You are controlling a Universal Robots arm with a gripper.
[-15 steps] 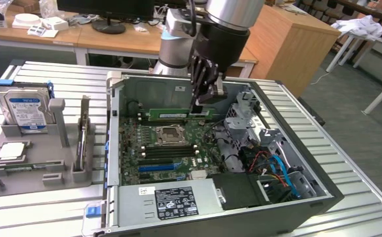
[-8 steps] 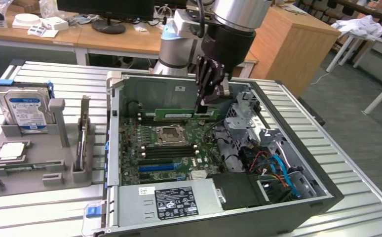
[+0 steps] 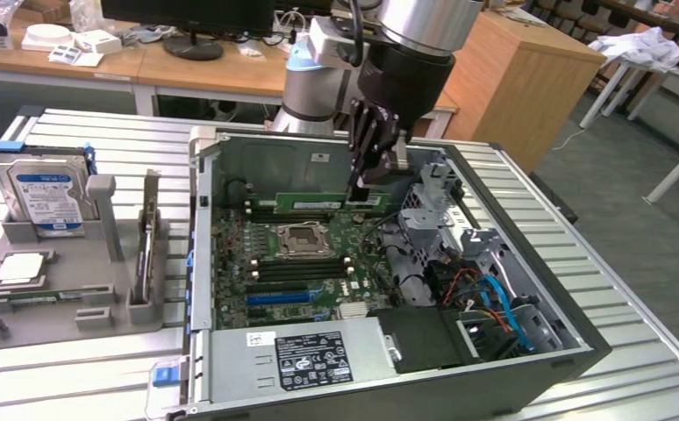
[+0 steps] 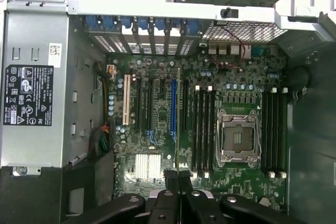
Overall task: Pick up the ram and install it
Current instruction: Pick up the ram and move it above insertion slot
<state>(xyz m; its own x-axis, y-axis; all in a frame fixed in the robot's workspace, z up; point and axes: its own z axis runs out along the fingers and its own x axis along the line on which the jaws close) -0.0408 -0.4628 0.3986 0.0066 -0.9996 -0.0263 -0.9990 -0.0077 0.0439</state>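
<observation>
Inside the open computer case (image 3: pixel 574 338), the end effector (image 3: pixel 371 181) is clamped on the ram (image 3: pixel 316 203), holding it on edge just above the motherboard (image 3: pixel 272 272). Pickup looks done; seating it in a slot appears left.

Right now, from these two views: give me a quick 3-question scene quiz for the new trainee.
1. True or false: the claw is closed on the ram inside the open computer case.
2. Where does the hard drive stand? A) inside the case B) in the grey holder at the exterior view's left C) on the wooden desk
3. What sits between the two banks of memory slots on the motherboard?

Key: 1 true. 2 B. 3 the CPU socket.
</observation>
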